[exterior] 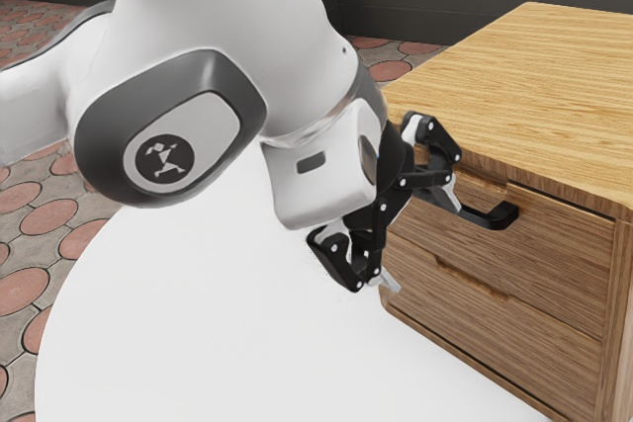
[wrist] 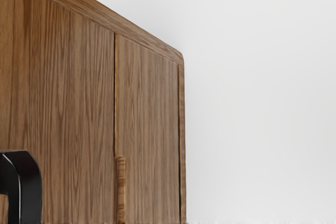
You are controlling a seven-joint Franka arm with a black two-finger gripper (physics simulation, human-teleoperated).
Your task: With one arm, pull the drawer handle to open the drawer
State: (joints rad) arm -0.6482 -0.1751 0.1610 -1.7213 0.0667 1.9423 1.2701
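**Fig.** Approach to the drawer pull, ext. + wrist views, near to far.

**Nearest:** my gripper (exterior: pixel 420 236), fingers spread wide and gripping nothing. The upper fingertip is just beside the near end of the black handle (exterior: pixel 487 211). The lower fingertip hangs in front of the lower drawer (exterior: pixel 495 333).

**Handle:** a dark bar w/ rounded, bent ends, standing off the front of the top drawer (exterior: pixel 554 244). In the wrist view the handle (wrist: pixel 20 187) shows one bent end against the wood grain.

**Handling (judged):** rigid, prob. smooth and a bit slippery. Best hold is across the straight mid-section, one finger each side, not on a curved end where I could slide off. The drawer is likely light to moderate and runs on straight slides. The pull should go square to the front, or it may bind.

**Drawer front:** flat panel of light, oak-like wood w/ a thin seam to its neighbour. It is shut, flush with the cabinet.

**Farther:** the cabinet (exterior: pixel 534 76) w/ a broad wooden top, standing on the white round bench (exterior: pixel 198 343). Beyond that, the tiled floor (exterior: pixel 30 195).
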